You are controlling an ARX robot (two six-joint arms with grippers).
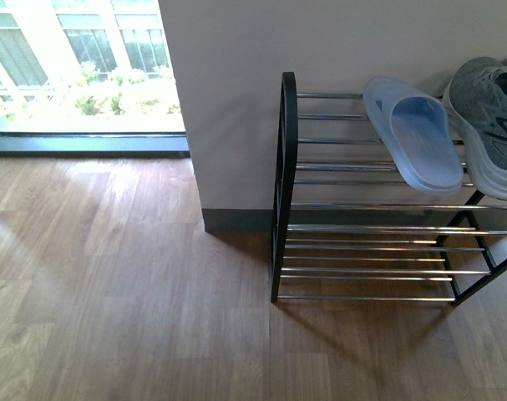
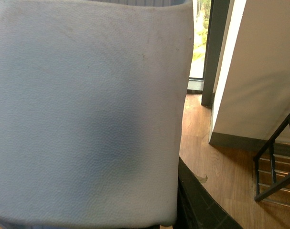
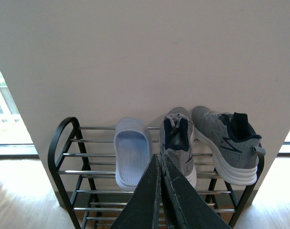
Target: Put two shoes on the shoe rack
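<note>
Pale blue slide sandal [image 1: 418,138] plus 2 grey knit sneakers [image 3: 221,143] racked already; second sandal [image 2: 87,109] seemingly held left; right jaws clenched, empty.

Gripper fingers, wrist views.
Right gripper [image 3: 160,191]: two long black fingers [image 3: 144,200], tapering to narrow tips, faintly scuffed. Left gripper: one black, angular finger [image 2: 202,205], matte, partly visible.

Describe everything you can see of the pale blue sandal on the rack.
The pale blue sandal is one slide with a wide closed strap and open toe, looking like soft moulded plastic. It lies sole-down across the chrome bars of the shoe rack, on the top tier, just left of a grey sneaker; in the right wrist view a narrow gap separates them.
</note>
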